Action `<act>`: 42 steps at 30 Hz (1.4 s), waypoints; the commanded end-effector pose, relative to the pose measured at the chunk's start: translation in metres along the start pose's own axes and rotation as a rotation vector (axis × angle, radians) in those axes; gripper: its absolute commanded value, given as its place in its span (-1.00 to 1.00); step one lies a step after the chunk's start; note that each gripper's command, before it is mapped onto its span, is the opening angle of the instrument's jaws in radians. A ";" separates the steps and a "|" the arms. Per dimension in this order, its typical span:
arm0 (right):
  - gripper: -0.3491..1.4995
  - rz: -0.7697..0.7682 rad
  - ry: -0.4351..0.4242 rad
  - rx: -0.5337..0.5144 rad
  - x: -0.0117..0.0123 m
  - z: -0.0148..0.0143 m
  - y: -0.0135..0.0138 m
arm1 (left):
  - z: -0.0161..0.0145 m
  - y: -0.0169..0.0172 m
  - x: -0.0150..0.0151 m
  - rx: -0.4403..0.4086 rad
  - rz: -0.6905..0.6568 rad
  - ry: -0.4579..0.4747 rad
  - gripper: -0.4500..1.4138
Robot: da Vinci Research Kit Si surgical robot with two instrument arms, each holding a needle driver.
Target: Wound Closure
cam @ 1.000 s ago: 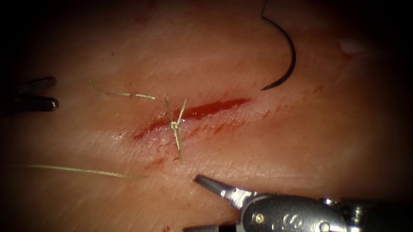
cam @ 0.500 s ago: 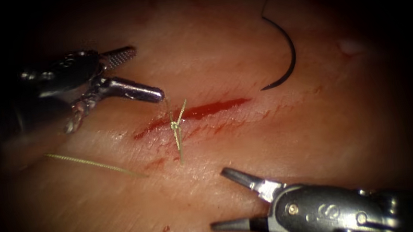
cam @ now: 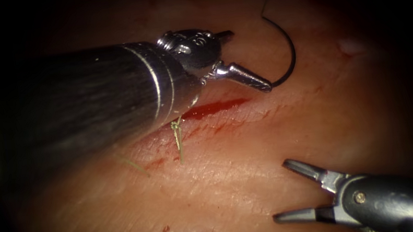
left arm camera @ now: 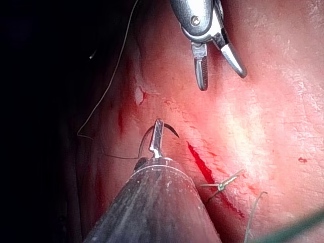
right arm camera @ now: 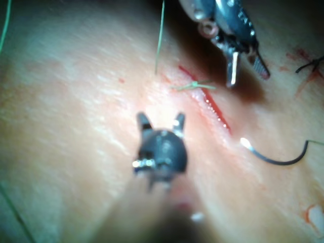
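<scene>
Tissue (cam: 256, 178) with cut (cam: 213, 108), needle (cam: 289, 58) lying free beyond it.
Left tool (cam: 247, 58) and right tool (cam: 292, 189) gape empty; grasp mid-curve.

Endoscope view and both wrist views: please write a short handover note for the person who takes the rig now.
Left tool: jaws open, holding nothing, tips close to the needle's point end, beyond the cut.
Right tool: jaws open, holding nothing, over the tissue on the near side of the cut.
Needle: lying free on the tissue beyond the cut's right end, not in the tissue; its thread trails away from it.
Done: one knotted stitch with cut ends crosses the cut.
Left: the cut to the right of the stitch is open, with red fluid in it.
</scene>
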 end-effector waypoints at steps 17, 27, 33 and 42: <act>0.96 0.040 -0.033 -0.068 -0.0018 -0.0030 0.0011 | 0.0100 -0.0031 -0.0034 0.080 0.135 -0.162 0.57; 0.85 0.041 -0.033 -0.062 -0.0017 -0.0035 0.0012 | 0.0104 -0.0029 -0.0033 0.055 0.259 -0.182 -0.96; 0.80 0.043 -0.034 -0.059 -0.0016 -0.0040 0.0016 | 0.0090 -0.0024 -0.0036 0.081 0.331 -0.165 -1.00; 0.78 0.093 0.006 -0.082 -0.0007 -0.0040 0.0032 | 0.0008 0.0012 -0.0050 0.148 0.446 -0.091 -1.00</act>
